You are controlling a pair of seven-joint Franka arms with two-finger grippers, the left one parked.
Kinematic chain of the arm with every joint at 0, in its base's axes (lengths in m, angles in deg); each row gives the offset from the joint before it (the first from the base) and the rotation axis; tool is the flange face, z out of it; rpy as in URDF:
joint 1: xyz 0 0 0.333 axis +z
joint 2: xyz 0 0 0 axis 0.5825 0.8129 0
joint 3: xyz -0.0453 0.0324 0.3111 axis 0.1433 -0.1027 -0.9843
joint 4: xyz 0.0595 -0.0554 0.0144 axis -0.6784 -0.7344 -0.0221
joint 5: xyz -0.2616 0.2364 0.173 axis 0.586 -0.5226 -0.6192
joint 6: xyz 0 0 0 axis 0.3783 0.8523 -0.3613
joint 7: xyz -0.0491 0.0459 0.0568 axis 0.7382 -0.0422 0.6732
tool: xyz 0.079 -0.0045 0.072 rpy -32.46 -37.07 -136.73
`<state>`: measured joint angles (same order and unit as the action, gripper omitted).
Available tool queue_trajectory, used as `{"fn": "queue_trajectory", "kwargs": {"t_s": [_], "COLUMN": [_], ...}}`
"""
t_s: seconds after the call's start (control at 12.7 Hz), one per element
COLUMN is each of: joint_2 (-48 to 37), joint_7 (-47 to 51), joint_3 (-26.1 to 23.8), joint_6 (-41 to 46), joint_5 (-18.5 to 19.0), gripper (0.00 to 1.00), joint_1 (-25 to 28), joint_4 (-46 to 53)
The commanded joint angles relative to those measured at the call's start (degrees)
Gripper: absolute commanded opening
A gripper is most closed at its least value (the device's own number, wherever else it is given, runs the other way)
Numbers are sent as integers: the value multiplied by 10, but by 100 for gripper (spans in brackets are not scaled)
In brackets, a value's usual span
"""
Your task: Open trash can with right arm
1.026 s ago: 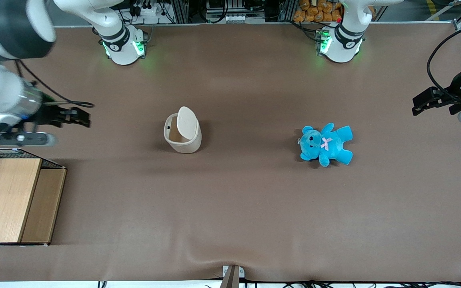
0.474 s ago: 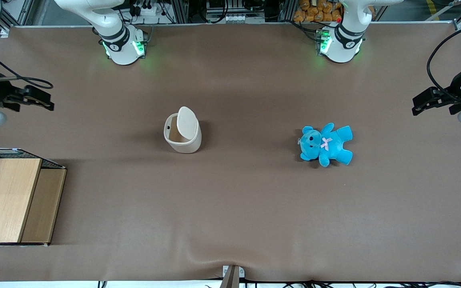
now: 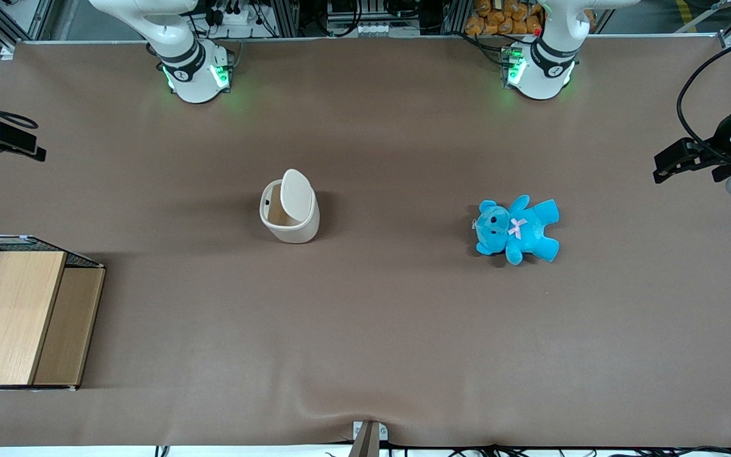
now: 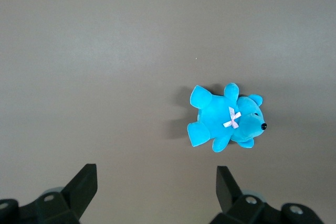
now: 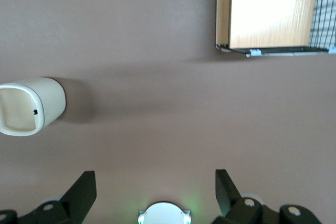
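Observation:
The cream-white trash can (image 3: 289, 212) stands upright on the brown table near the middle, its flip lid (image 3: 296, 193) tipped up on edge so the tan inside shows. It also appears in the right wrist view as a trash can (image 5: 31, 106) with an open mouth. My right gripper (image 3: 19, 146) hovers at the working arm's end of the table, well away from the can, with the right arm mostly out of the front view. In the right wrist view the gripper (image 5: 155, 190) is open, its fingers (image 5: 84, 190) spread wide over bare table with nothing between them.
A wooden box with wire mesh (image 3: 19, 311) sits at the working arm's end, nearer the front camera than the gripper; the box (image 5: 273, 11) shows in the wrist view too. A blue teddy (image 3: 516, 228) lies toward the parked arm's end. An arm base (image 3: 194, 70) glows green.
The right arm has drawn back from the can toward its own end of the table and farther from the front camera, until only the gripper shows. The can and teddy have not moved.

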<state>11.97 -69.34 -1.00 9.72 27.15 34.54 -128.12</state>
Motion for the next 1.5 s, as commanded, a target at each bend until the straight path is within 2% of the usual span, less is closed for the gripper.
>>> {"fn": "queue_trajectory", "kwargs": {"t_s": [0.0, 0.24, 0.47, 0.71, 1.03, 1.42], "joint_2": [-16, -17, -17, -17, -17, -19], "joint_7": [15, 36, 43, 114, 106, 110], "joint_3": [-21, -21, -22, -22, -23, -23], "joint_6": [17, 52, 48, 46, 27, 15], "joint_5": [8, 9, 11, 12, 34, 30], "gripper": [100, 100, 100, 100, 100, 100], "joint_1": [-15, 0, 6, 6, 4, 8], "joint_4": [7, 43, 50, 51, 52, 52]}}
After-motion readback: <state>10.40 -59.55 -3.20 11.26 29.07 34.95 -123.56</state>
